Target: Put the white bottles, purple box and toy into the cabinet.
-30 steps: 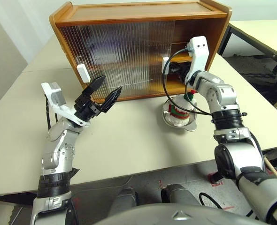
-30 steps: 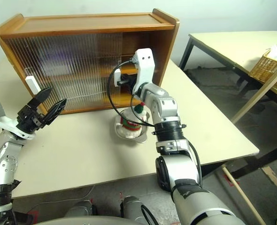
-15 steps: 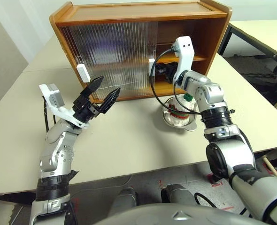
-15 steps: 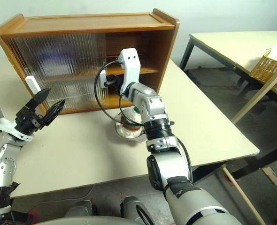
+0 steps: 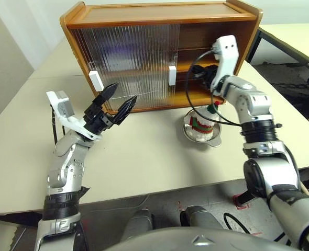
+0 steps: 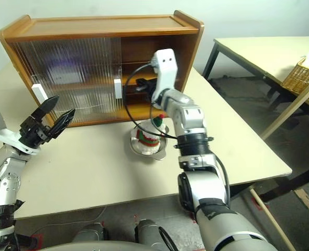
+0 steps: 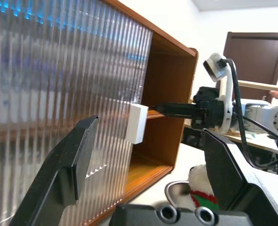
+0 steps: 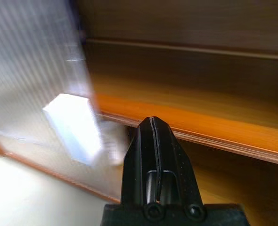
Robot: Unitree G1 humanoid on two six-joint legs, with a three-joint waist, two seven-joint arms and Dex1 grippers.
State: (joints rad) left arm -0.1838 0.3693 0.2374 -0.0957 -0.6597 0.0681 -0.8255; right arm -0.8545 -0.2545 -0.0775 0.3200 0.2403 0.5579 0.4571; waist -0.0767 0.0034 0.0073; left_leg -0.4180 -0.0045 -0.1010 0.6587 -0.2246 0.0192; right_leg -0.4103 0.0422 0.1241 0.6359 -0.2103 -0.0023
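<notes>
The cabinet (image 5: 159, 13) stands at the back of the table, its right part uncovered to the bare middle shelf (image 8: 214, 127). My right gripper (image 5: 192, 73) is shut with nothing in it, level in front of that opening, a little right of the right door's white handle (image 5: 172, 75). The toy (image 5: 200, 123) sits in a steel bowl (image 5: 213, 140) under my right forearm. My left gripper (image 5: 123, 93) is open and holds nothing, in front of the left door near its handle (image 5: 94, 80). A dim purple blur (image 5: 115, 52) shows through the ribbed doors. The white bottles and purple box are hidden.
The pale table (image 5: 144, 157) has free room between the two arms. A black cable (image 5: 188, 99) loops from my right wrist in front of the cabinet. A second table (image 6: 259, 49) with a wicker basket (image 6: 301, 76) stands to the right.
My right gripper pushed the right door's handle to the left, uncovering more of the cabinet's right side, then drew back to the right. The left arm kept still.
</notes>
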